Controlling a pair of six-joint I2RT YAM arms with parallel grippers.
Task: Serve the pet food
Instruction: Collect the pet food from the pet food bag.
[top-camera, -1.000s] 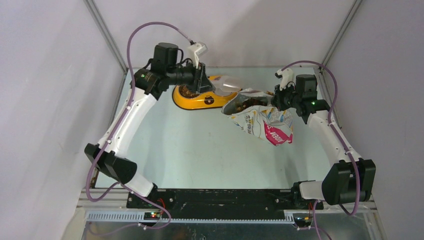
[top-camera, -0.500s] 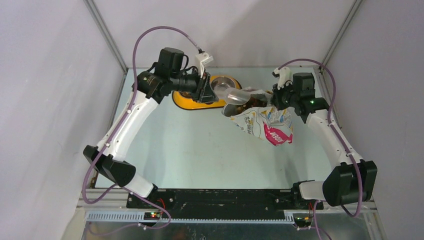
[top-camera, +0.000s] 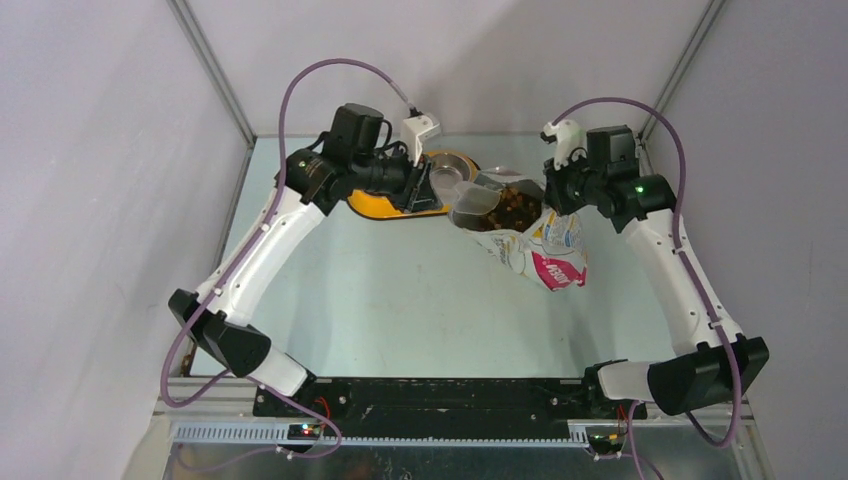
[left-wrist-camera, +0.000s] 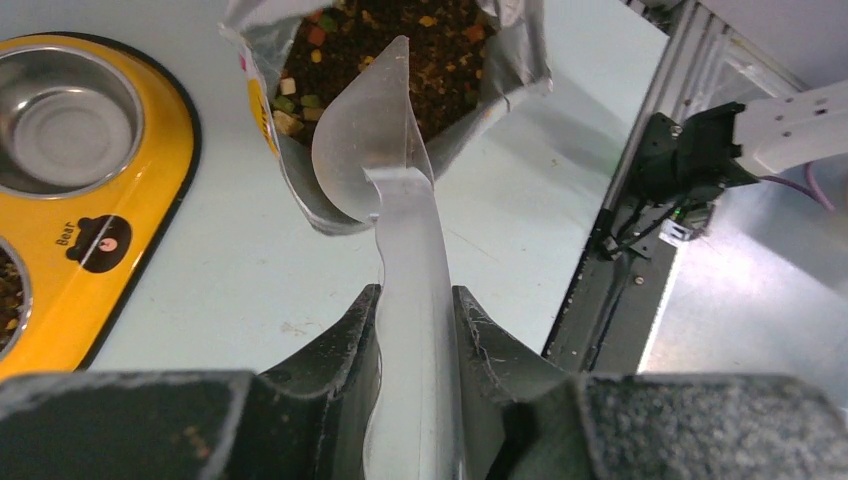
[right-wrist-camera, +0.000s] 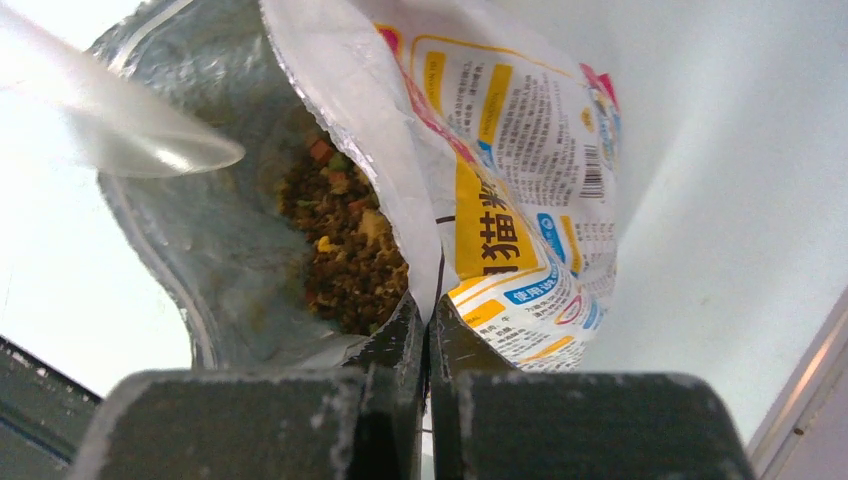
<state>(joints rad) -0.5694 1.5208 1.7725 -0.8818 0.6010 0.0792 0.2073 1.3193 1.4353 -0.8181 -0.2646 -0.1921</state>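
The pet food is brown kibble with coloured bits, lying inside an open foil bag. My right gripper is shut on the bag's rim and holds its mouth up and open. The right wrist view shows its jaws pinching the foil edge beside the kibble. My left gripper is shut on the handle of a clear plastic scoop. The empty scoop bowl sits at the bag's mouth, its tip over the kibble.
A yellow double bowl lies behind the left gripper at the back of the table. One steel cup is empty and the other holds some kibble. The black base rail runs along the near edge.
My left gripper has moved the scoop slightly at the bag's mouth. The right gripper has raised the bag's rim, so the bag stands steeper.
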